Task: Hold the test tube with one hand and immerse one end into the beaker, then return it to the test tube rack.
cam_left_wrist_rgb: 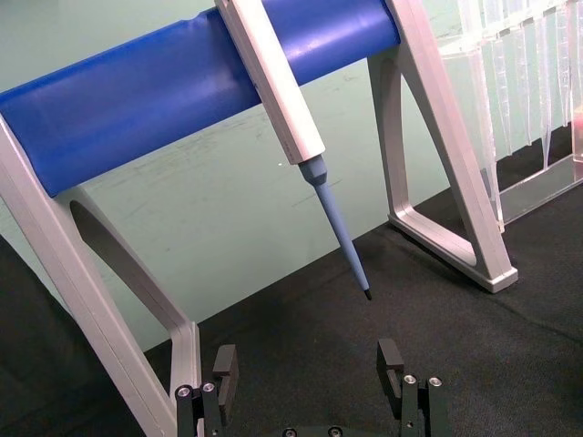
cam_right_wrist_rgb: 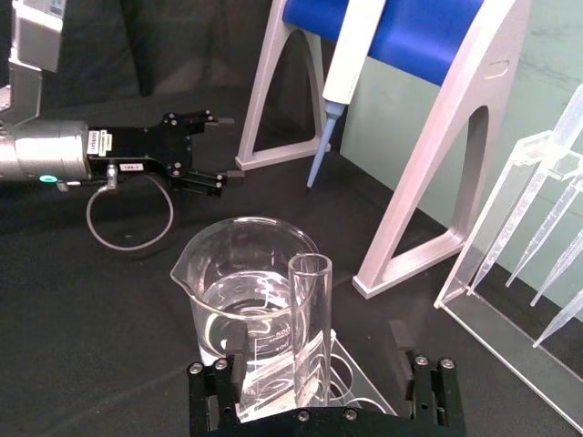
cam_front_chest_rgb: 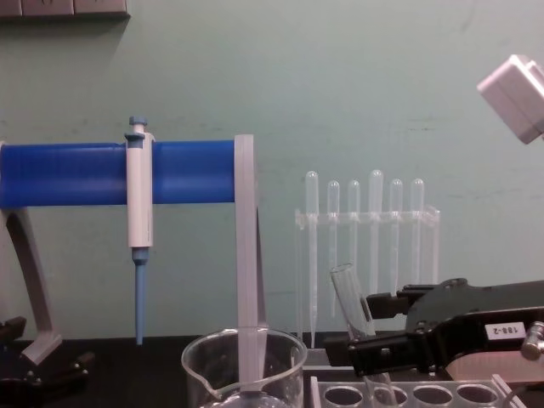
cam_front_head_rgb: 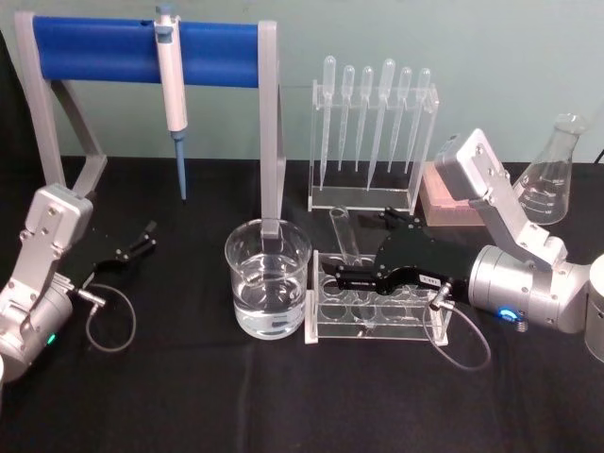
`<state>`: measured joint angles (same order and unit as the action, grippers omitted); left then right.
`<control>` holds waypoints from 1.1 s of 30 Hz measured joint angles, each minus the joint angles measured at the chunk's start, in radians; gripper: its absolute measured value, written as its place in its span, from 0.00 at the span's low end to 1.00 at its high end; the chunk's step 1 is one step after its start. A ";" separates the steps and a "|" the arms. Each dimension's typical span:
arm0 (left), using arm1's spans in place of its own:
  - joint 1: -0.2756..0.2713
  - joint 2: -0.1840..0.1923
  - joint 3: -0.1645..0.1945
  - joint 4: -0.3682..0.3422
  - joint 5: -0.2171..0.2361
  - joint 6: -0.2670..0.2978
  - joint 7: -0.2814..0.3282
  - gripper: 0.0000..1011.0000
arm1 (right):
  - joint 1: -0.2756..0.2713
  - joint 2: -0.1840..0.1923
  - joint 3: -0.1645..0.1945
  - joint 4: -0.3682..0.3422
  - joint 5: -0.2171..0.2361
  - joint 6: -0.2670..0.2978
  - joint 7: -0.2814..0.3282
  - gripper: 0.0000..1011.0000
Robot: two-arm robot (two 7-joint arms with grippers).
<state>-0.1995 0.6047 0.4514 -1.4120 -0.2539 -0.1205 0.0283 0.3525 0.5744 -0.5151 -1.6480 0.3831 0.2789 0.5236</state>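
The right pincer (cam_right_wrist_rgb: pixel 314 369) is straddling the tube (cam_right_wrist_rgb: pixel 310 300), fingers (cam_right_wrist_rgb: pixel 219 387) apart and clear of the glass, which is leaning in the rack (cam_front_head_rgb: pixel 311 330) beneath, the beaker (cam_front_head_rgb: pixel 247 260) just beyond. This is likely the pick-up, calling for closing gently, then lifting straight. The left pincer (cam_left_wrist_rgb: pixel 308 364) is idling, spread, well past the beaker.

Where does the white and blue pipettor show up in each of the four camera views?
Head view: pipettor upper left, hanging on the blue bar.
Left wrist view: pipettor crossing the blue bar, beyond the open left gripper.
Right wrist view: pipettor against the blue bar, beyond the beaker and the right gripper at the test tube.
Chest view: pipettor left of middle, upright.
Shared landmark: the blue bar.
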 joint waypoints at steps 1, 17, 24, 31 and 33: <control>0.000 0.000 0.000 0.000 0.000 0.000 0.000 0.99 | 0.003 -0.001 -0.002 0.001 -0.002 0.005 0.000 0.94; 0.000 0.000 0.000 0.000 0.000 0.000 0.000 0.99 | 0.023 -0.010 -0.016 0.009 -0.014 0.029 -0.002 0.48; 0.000 0.000 0.000 0.000 0.000 0.000 0.000 0.99 | 0.010 -0.011 -0.004 -0.001 -0.009 0.014 -0.013 0.28; 0.000 0.000 0.000 0.000 0.000 0.000 0.000 0.99 | -0.019 -0.007 0.025 -0.036 0.010 -0.012 -0.031 0.22; 0.000 0.000 0.000 0.000 0.000 0.000 0.000 0.99 | -0.029 -0.004 0.035 -0.050 0.017 -0.019 -0.036 0.22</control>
<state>-0.1996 0.6047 0.4514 -1.4120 -0.2540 -0.1205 0.0283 0.3232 0.5702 -0.4802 -1.6979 0.3997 0.2604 0.4881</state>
